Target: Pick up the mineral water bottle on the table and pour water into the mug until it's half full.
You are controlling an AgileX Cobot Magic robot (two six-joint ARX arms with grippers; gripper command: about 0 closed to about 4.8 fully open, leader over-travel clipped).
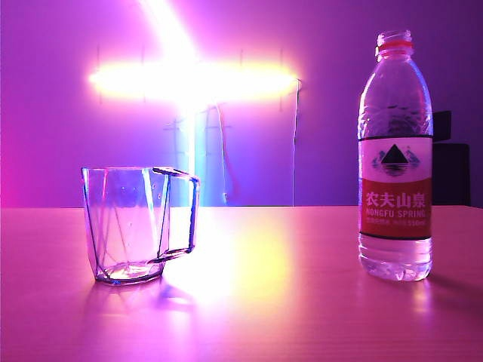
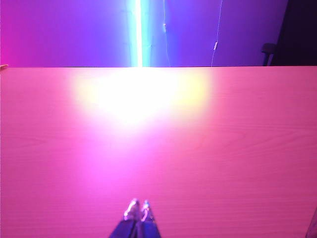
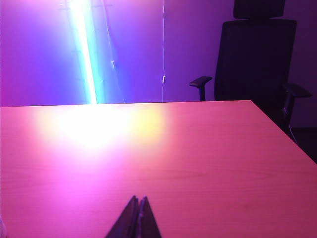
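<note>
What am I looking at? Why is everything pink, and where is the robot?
These are three pictures from one robot with two arms. One camera sits off the arms and looks across the pink-lit tabletop. It shows a clear faceted mug with a squared handle on the left and a tall clear plastic water bottle with a red-and-white label on the right, standing apart. The bottle has no cap. The other two cameras ride on the wrists. Each shows its own pincer over bare table: the left gripper and the right gripper, both pinched shut, holding nothing. The pink comes from coloured lights.
</note>
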